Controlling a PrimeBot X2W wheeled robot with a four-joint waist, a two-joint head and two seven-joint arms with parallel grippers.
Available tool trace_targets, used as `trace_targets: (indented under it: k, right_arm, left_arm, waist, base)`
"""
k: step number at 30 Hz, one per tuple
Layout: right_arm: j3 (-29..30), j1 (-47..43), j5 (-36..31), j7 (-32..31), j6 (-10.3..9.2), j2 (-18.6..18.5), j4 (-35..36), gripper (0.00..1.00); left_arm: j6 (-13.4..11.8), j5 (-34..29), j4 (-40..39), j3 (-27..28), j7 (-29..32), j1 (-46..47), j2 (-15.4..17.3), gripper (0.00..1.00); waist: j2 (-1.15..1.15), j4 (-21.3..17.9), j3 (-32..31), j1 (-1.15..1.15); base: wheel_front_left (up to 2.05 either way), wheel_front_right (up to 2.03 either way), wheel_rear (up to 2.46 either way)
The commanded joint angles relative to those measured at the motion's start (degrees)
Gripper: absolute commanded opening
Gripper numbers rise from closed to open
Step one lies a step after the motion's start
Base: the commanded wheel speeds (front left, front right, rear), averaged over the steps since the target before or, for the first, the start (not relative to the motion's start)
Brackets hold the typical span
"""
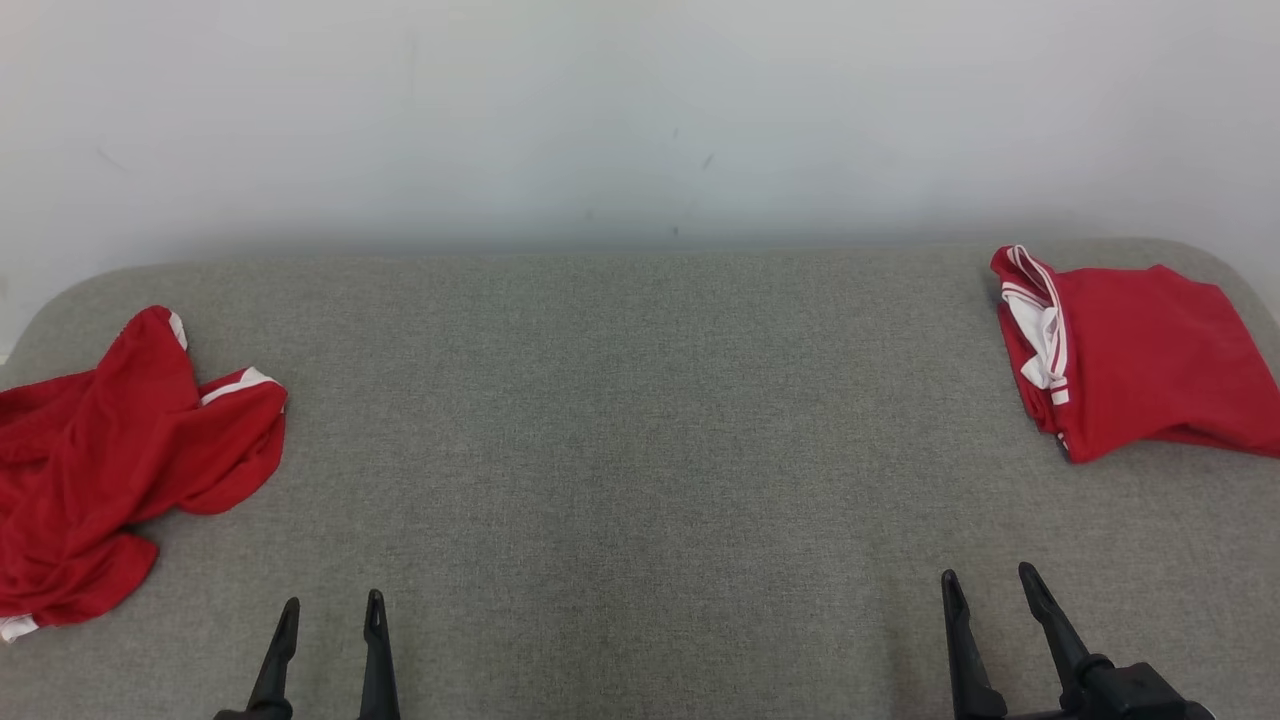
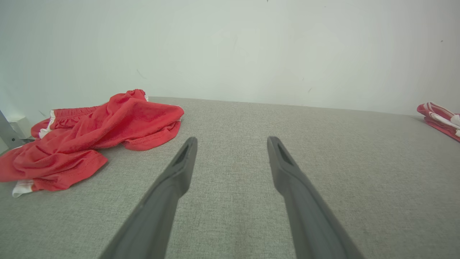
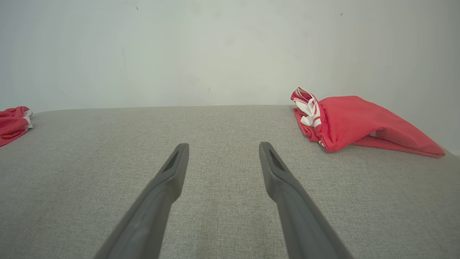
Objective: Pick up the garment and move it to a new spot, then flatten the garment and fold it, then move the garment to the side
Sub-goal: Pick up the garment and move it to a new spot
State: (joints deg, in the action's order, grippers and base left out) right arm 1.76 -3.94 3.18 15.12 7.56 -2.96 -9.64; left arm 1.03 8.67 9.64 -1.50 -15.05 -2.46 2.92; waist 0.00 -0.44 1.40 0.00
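Note:
A crumpled red garment (image 1: pixel 120 455) with white trim lies in a loose heap at the left edge of the grey surface (image 1: pixel 640 420); the left wrist view has this garment (image 2: pixel 97 136) ahead and to the left. My left gripper (image 1: pixel 332 605) (image 2: pixel 231 142) stands open near the front edge, to the right of the heap and apart from it. A folded red garment (image 1: pixel 1140 355) (image 3: pixel 352 122) with a white striped edge rests at the far right. My right gripper (image 1: pixel 988 580) (image 3: pixel 222 148) is open in front of it, holding nothing.
The grey fabric surface has rounded back corners and meets a pale wall (image 1: pixel 640 120) along its far edge. A broad stretch of bare fabric (image 1: pixel 640 450) lies between the two garments. Part of a metal frame (image 2: pixel 7 133) shows beyond the left edge.

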Motion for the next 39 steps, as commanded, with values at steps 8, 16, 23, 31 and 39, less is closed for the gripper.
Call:
trace_targets:
  k: [8, 16, 23, 31, 39]
  right_arm:
    - [0.01, -0.98, -0.07, 0.04, -0.12, 0.14, -0.27, 1.0]
    - [0.27, -1.6, 0.7, 0.03, -0.12, 0.14, -0.69, 1.0]
    - [-0.05, -1.58, 1.72, 0.03, -0.13, 0.13, -0.91, 1.0]
    - [-0.48, -0.73, 1.94, 0.04, -0.13, 0.13, -1.68, 1.0]
    - [-1.53, 0.14, 1.55, 0.04, -0.13, 0.13, -2.93, 1.0]
  left_arm:
    - [0.23, -0.23, 0.37, 0.67, -0.15, -0.22, -0.06, 1.0]
    - [-0.09, -0.12, 0.59, 0.38, -0.15, -0.36, -0.04, 1.0]
    - [-0.25, -0.89, 0.68, 1.36, -0.16, -0.52, -0.05, 1.0]
    - [-0.56, -0.66, 1.16, 2.6, -0.15, 0.48, -0.06, 1.0]
    - [-0.69, -1.4, 2.3, 3.43, -0.15, -0.43, -0.06, 1.0]
  waist:
    - [0.0, 0.3, -0.45, 0.0]
    - [0.0, 3.44, -1.17, 0.0]
    - [0.0, 9.61, -0.94, 0.0]
    - [0.0, 18.42, 0.07, 0.0]
    - [0.0, 24.89, 0.06, 0.0]
  base:
    - [0.0, 0.0, 0.0]
    - [0.0, 0.0, 0.0]
    - [0.0, 0.0, 0.0]
    - [0.0, 0.0, 0.0]
    - [0.0, 0.0, 0.0]
